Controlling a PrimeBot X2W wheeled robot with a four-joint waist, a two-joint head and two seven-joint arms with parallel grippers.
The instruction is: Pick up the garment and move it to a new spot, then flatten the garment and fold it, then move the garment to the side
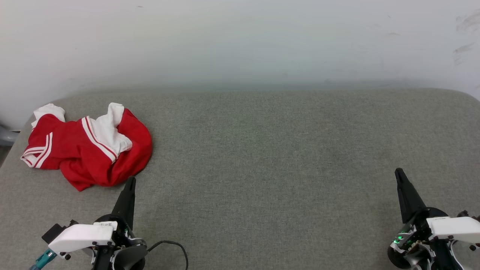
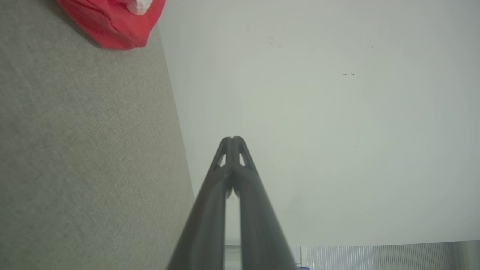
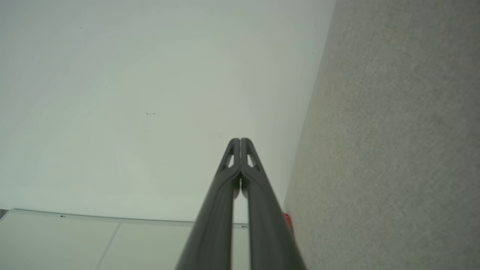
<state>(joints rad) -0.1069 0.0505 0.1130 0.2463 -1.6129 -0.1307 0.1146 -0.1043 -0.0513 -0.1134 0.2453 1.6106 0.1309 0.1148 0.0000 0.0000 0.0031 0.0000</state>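
So, the garment (image 1: 86, 150) is bunched in a heap at the left end of the grey padded surface (image 1: 262, 168), with white sleeves and striped trim tangled on top. My left gripper (image 1: 130, 180) sits just beside its near edge, pinched closed on nothing. The right gripper (image 1: 398, 172) is well apart, also closed and empty. I'd guess both are parked, with the pickup not yet started.

The garment (image 1: 88, 148) lies on the padded surface (image 1: 262, 168) at its far left, close to the wall (image 1: 240, 37) behind. The left gripper (image 1: 130, 180) hovers just in front of the garment, at its right edge. The right gripper (image 1: 398, 173) is well apart from both, over the surface's near right.
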